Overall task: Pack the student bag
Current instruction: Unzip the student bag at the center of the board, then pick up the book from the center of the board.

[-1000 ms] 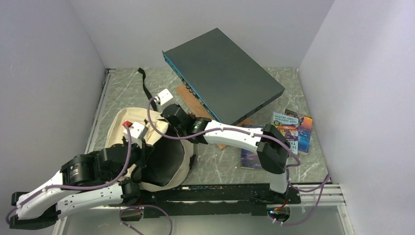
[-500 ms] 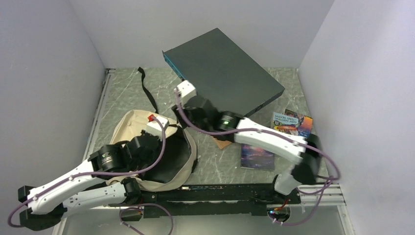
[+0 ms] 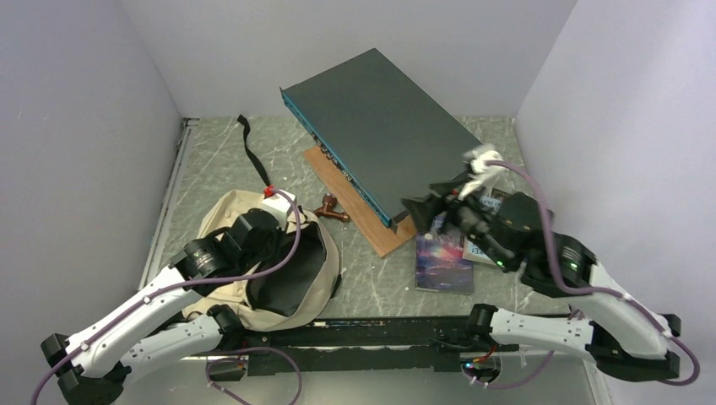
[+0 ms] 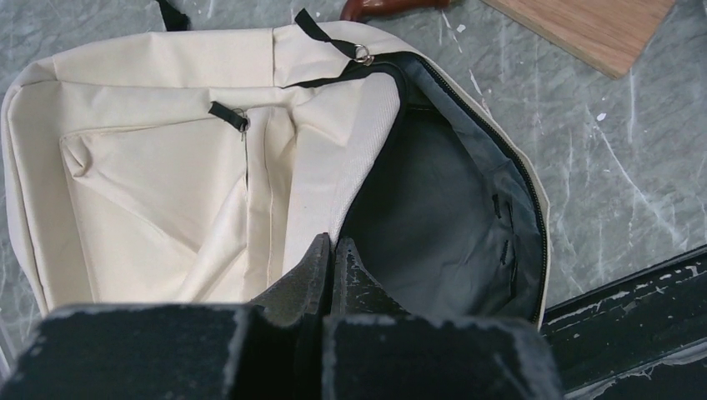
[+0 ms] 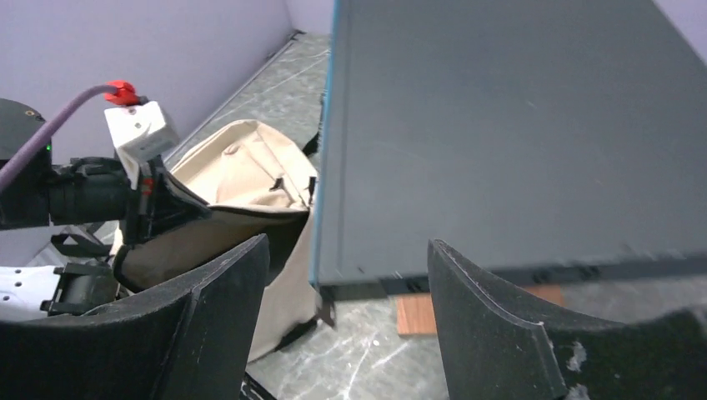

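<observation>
- The student bag [image 3: 221, 218] is found lying at the left of the table [image 3: 211, 156], with its main compartment unzipped and gaping.
- The left gripper [image 4: 333, 248] is seen clamped on the cream rim of that opening.
- The right gripper [image 5: 346, 250] is held wide and empty, just before the dark grey box [image 5: 517, 125].

Left end effector [image 4: 333, 250] clamped, right [image 5: 346, 250] spread
</observation>
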Robot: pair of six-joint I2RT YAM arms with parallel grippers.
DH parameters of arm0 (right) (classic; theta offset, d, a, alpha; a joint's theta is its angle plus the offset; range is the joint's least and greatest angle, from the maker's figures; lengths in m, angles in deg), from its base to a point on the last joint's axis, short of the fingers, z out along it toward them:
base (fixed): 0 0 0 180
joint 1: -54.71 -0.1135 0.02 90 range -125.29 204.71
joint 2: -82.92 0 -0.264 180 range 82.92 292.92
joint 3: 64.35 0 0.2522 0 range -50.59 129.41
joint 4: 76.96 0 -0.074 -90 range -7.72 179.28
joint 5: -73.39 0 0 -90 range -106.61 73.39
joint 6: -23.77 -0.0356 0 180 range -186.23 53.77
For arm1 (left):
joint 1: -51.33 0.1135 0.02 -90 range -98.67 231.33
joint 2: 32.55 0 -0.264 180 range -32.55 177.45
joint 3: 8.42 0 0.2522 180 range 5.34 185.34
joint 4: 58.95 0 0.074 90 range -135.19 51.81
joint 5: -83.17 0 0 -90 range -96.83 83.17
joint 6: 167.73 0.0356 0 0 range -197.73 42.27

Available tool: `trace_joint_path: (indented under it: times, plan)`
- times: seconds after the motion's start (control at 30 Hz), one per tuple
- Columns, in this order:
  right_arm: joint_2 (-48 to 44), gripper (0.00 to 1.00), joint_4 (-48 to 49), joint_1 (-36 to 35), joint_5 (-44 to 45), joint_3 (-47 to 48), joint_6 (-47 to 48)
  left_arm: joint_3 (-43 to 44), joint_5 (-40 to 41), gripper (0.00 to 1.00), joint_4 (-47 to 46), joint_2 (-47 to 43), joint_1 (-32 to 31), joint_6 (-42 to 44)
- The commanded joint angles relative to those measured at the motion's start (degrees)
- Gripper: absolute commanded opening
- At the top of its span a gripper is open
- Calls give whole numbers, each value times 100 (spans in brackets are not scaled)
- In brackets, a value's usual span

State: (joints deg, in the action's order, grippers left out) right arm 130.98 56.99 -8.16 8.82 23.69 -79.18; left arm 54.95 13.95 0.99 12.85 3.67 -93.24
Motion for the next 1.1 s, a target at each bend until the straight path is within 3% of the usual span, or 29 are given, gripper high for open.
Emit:
trace_joint_path:
  times: [0.0,0.13,0.2,0.37,0.47,0.57,0.67,0.73,0.87,0.97,1.07]
  plan:
    - [-845,73,-1132,-5,757,-144,-690,68,-236,0,22,-173,89,129]
    - [-1336,75,-1765,-3,685,-111,-1031,110,-434,1,67,-274,114,13]
    - [-1488,76,-2010,-4,354,-208,-1131,237,-441,13,144,-274,108,-29]
    - [-1908,84,-1957,-6,-965,-753,-1258,677,-603,55,332,-498,108,-139]
    - [-1998,85,-2196,-4,-1073,-756,-1530,891,-1163,64,47,-755,110,-261]
    - [-2247,86,-2459,-5,-725,-825,-1939,757,-2665,66,-931,-845,109,-487]
    - [-2637,86,-2421,-6,-479,-997,-2199,-176,-4008,71,-3267,-849,-111,-1583]
    - [-2830,86,-2253,-6,-444,-1037,-2220,-1286,-3446,74,-5072,-891,-790,-2286]
    - [-2863,86,-2076,1,-356,-980,-2127,-2425,-1089,78,-7674,-262,-2523,-2352]
    - [-2611,86,-2141,1,-297,-872,-2043,-2475,-369,78,-8637,897,-2889,-2917]
    - [-2430,86,-2143,-6,-311,-866,-2006,-2140,72,78,-8586,2015,-3029,-3847]
